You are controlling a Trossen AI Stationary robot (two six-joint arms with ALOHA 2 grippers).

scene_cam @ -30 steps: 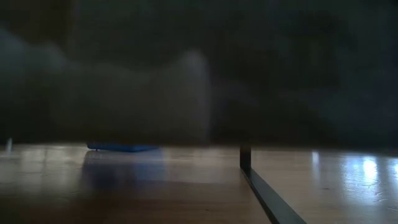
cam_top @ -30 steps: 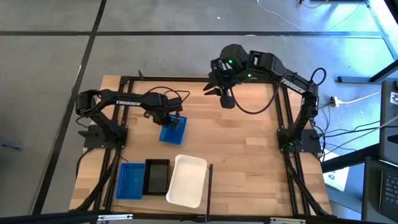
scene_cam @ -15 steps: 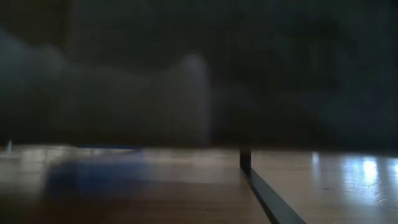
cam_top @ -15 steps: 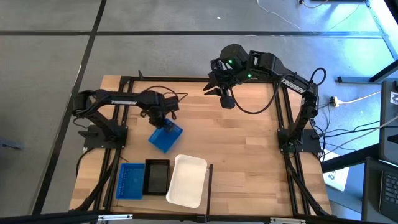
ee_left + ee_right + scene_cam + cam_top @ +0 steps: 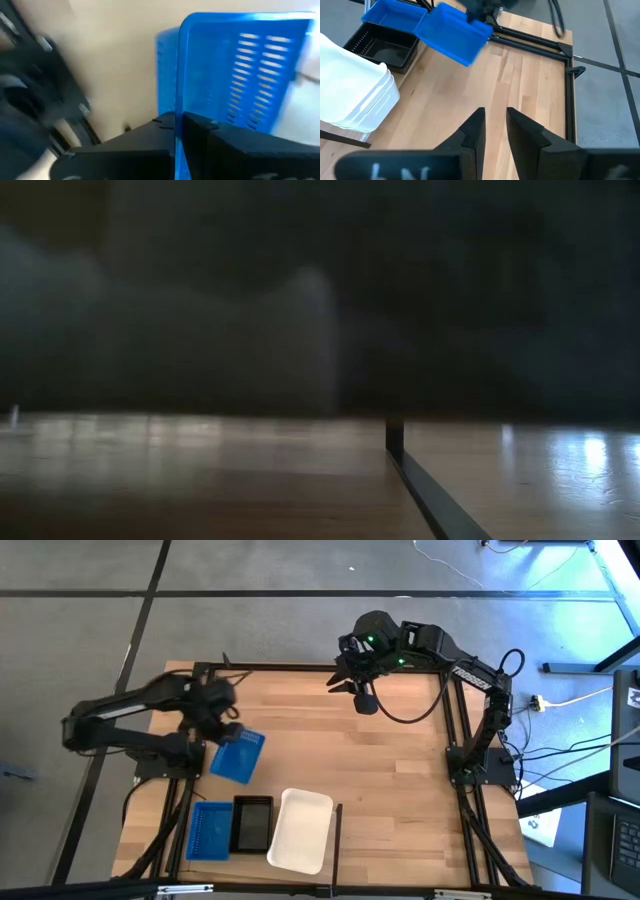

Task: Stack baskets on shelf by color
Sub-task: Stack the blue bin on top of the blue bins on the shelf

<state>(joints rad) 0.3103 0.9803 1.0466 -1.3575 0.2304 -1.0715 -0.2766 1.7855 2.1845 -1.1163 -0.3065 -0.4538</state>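
The left gripper (image 5: 228, 730) has its fingers clenched on one rim wall of a small blue slotted basket (image 5: 238, 756), which hangs lifted above the shelf (image 5: 390, 790) at about nine o'clock on the board in the overhead view, tilted with one corner dipping. In the left wrist view the two fingers (image 5: 165, 131) pinch the thin blue wall (image 5: 178, 75) from inside and outside, so the hold is an edge pinch rather than a span across the body. Judging by the thin moulded plastic and the open slots, the basket should be very light and fairly stiff, though a wall that thin may flex a little and the smooth plastic could slip or pivot in a narrow pinch, which the tilt already suggests. A grip on the middle of a short wall, well down from the rim, looks the safest place to hold it. At roughly seven o'clock near the front edge sit another blue basket (image 5: 209, 830), a black basket (image 5: 252, 824) just beside it, and a larger white basket (image 5: 299, 831) beside that. The right gripper (image 5: 346, 681) waits near twelve o'clock with fingers released and holding nothing.
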